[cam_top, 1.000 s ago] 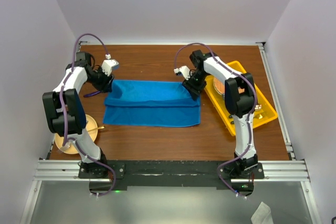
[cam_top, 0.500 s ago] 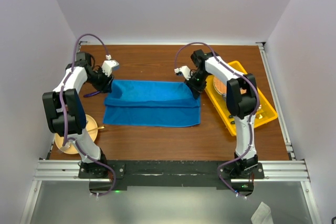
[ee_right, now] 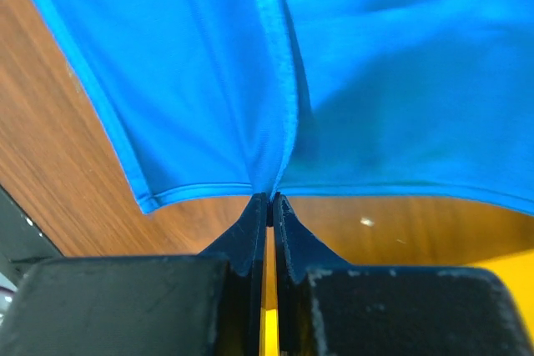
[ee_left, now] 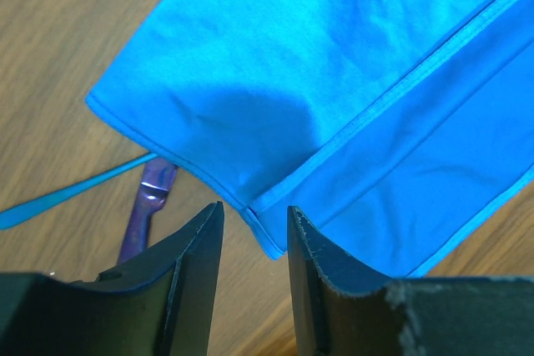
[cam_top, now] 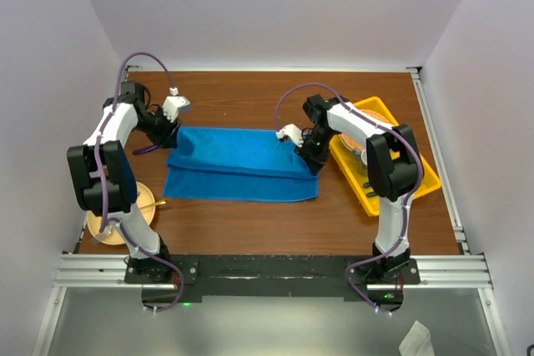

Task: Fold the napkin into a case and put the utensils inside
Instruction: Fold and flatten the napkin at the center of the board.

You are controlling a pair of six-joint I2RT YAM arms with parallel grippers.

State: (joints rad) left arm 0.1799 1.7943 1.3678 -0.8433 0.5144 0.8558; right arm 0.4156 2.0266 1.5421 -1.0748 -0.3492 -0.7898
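The blue napkin (cam_top: 238, 164) lies folded in a long band across the table middle. My left gripper (cam_top: 171, 129) is open at its far left corner. In the left wrist view the napkin's corner (ee_left: 275, 243) lies just ahead of the gap between the fingertips (ee_left: 253, 214). The purple utensil (ee_left: 148, 206) and the blue utensil (ee_left: 67, 196) lie on the wood left of that corner, and the purple one also shows in the top view (cam_top: 148, 149). My right gripper (cam_top: 314, 156) is shut on the napkin's right edge (ee_right: 269, 198), with the cloth pinched at the fingertips.
A yellow tray (cam_top: 417, 181) holding a plate (cam_top: 367, 135) stands right of the napkin, close behind the right gripper. A wooden bowl (cam_top: 117, 218) with a gold utensil (cam_top: 150, 203) sits at the near left by the left arm's base.
My right gripper has moved toward the near edge, pulling the napkin's far right edge with it. The left gripper has barely moved.
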